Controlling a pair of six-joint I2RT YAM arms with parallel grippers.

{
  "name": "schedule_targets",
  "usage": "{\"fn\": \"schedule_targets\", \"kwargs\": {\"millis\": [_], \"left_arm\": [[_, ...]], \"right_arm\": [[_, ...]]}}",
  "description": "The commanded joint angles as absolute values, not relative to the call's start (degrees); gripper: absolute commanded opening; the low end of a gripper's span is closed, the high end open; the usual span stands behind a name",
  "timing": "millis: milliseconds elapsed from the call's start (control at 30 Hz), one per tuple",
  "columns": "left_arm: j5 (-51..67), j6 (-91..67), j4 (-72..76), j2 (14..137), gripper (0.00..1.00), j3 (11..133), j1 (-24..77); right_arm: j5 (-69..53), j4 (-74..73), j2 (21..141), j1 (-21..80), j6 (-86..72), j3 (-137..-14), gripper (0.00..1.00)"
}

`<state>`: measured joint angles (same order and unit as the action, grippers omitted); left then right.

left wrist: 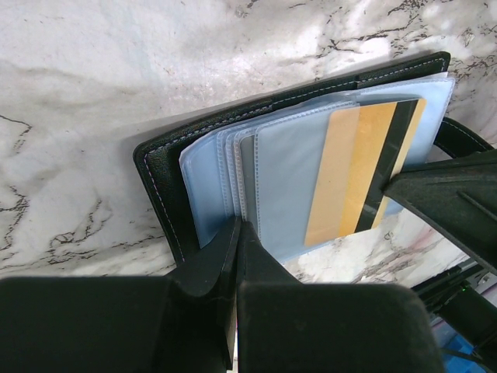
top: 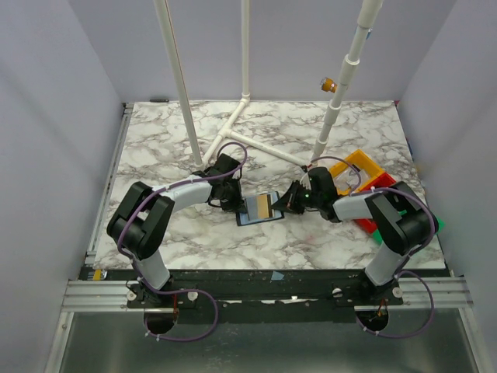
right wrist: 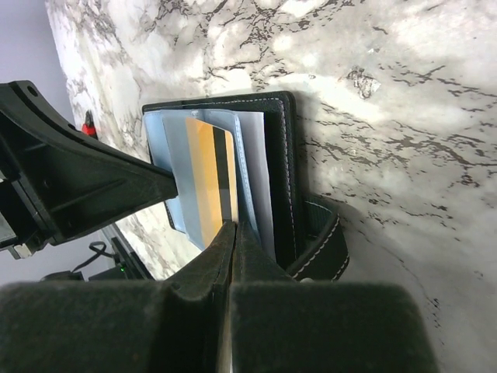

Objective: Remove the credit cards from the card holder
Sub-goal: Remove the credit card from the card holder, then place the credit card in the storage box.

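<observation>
The left tool [top: 235, 203] and the right tool [top: 286, 203] meet from either side at the card holder [top: 250, 211], which lies open and flat on the marble counter [top: 171, 148] between them in the overhead view, a gold card [top: 264, 206] showing on its bluish inside. A yellow bin [top: 363, 162] sits on the counter behind the right arm. From the left wrist, the left tool [left wrist: 237, 229] has its fingers clenched together on the near edge of the clear blue sleeves [left wrist: 217, 179] fanned out inside the black card holder [left wrist: 163, 179]. The gold card [left wrist: 349, 179], with a black stripe along it, lies partly inside the top sleeve, and the tip of the right tool [left wrist: 388, 186] reaches it over the stripe. From the right wrist, the right tool [right wrist: 234, 231] is pinched shut at the end of the gold card [right wrist: 203, 179], grasping it. The left tool [right wrist: 171, 186] comes in from the far side, its tip on the blue sleeves. The holder's strap [right wrist: 326, 249] curls on the counter just beside its black cover [right wrist: 281, 155].
</observation>
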<state>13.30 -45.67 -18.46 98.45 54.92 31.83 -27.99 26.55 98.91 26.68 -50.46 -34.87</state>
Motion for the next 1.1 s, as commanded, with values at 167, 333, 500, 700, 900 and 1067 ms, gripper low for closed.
{"fn": "schedule_targets", "kwargs": {"millis": [167, 333, 500, 700, 900, 1067], "left_arm": [[6.89, -43.46, -22.69, 100.7, 0.0, 51.42, 31.42], [6.67, -43.07, -23.28, 99.47, 0.0, 52.24, 31.45], [6.85, -42.72, -23.44, 98.5, 0.0, 52.78, 31.46], [6.94, -42.18, -23.86, 97.0, 0.0, 53.6, 31.46], [7.03, -41.66, -24.61, 95.69, 0.0, 54.74, 31.46], [7.34, -41.23, -25.34, 94.73, 0.0, 56.16, 31.56]], "right_arm": [[-24.34, 20.37, 93.58, 25.82, -47.71, -33.73, 0.01], [-22.19, 15.62, 90.02, 25.72, -46.53, -34.53, 0.01], [-20.51, 11.74, 86.84, 25.68, -45.88, -35.06, 0.01], [-19.36, 8.88, 83.92, 25.73, -45.47, -35.43, 0.01], [-19.38, 6.59, 82.09, 25.73, -44.92, -36.36, 0.01], [-19.16, 4.6, 80.61, 25.75, -44.8, -37.53, 0.01]]}}
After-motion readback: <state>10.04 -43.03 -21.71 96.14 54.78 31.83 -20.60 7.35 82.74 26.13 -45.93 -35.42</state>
